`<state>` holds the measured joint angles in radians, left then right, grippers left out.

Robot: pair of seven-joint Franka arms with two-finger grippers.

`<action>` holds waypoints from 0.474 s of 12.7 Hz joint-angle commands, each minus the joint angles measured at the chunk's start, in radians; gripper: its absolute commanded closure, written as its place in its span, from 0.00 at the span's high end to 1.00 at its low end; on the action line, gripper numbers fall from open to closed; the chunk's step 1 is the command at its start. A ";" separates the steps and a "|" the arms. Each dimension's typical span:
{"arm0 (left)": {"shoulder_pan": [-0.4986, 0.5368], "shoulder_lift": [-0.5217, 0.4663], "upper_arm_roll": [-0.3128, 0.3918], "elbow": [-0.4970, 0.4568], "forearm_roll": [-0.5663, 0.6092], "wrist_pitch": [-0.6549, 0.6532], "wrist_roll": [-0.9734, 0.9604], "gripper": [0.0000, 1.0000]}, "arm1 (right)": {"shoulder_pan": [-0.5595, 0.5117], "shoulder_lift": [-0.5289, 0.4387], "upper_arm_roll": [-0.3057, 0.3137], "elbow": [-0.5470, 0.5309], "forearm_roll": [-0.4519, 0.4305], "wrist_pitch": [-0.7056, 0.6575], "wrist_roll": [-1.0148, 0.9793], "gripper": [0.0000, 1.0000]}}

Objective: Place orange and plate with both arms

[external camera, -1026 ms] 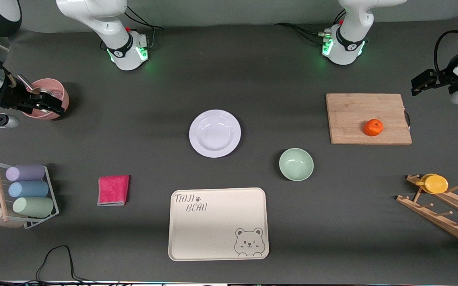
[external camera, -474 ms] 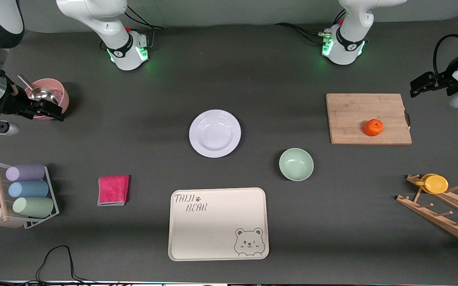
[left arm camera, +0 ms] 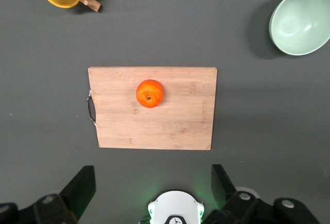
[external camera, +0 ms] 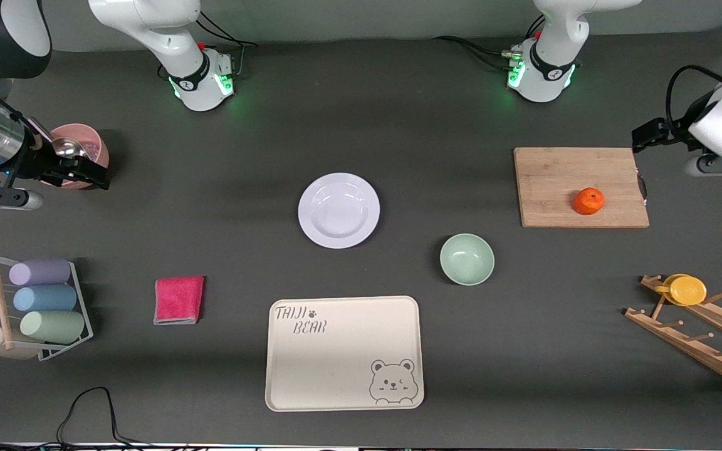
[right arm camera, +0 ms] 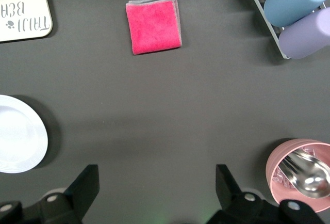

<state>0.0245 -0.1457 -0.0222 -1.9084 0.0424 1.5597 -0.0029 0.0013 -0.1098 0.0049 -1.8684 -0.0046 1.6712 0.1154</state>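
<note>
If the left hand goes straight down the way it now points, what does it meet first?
Probably bare table: the left hand, fingers open, points down at the mat beside the cutting board, not yet over the orange. Depth is unclear.

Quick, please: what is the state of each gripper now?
Left gripper: open, empty, above the table beside the cutting board.
Right gripper: open, empty.

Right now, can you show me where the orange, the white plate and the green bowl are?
orange (external camera: pixel 588 201), front view, middle of the fruit.
plate (external camera: pixel 338 210), front view, its shallow centre well.
green bowl (external camera: pixel 467 259), front view, inside bottom of the bowl.
</note>
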 commanded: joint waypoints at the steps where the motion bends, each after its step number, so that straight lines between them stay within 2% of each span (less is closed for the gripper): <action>1: -0.001 -0.150 0.036 -0.240 0.008 0.126 0.023 1.00 | -0.007 -0.050 0.006 -0.063 0.058 0.027 0.001 1.00; 4: 0.072 -0.238 0.054 -0.466 0.017 0.282 0.037 1.00 | -0.009 -0.057 0.006 -0.153 0.142 0.082 0.000 1.00; 6: 0.083 -0.253 0.054 -0.537 0.017 0.347 0.041 1.00 | -0.009 -0.060 0.006 -0.205 0.217 0.136 0.000 1.00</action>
<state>0.0953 -0.3250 0.0364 -2.3320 0.0526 1.8341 0.0253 0.0013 -0.1329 0.0054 -1.9960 0.1497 1.7490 0.1155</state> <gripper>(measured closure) 0.000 0.000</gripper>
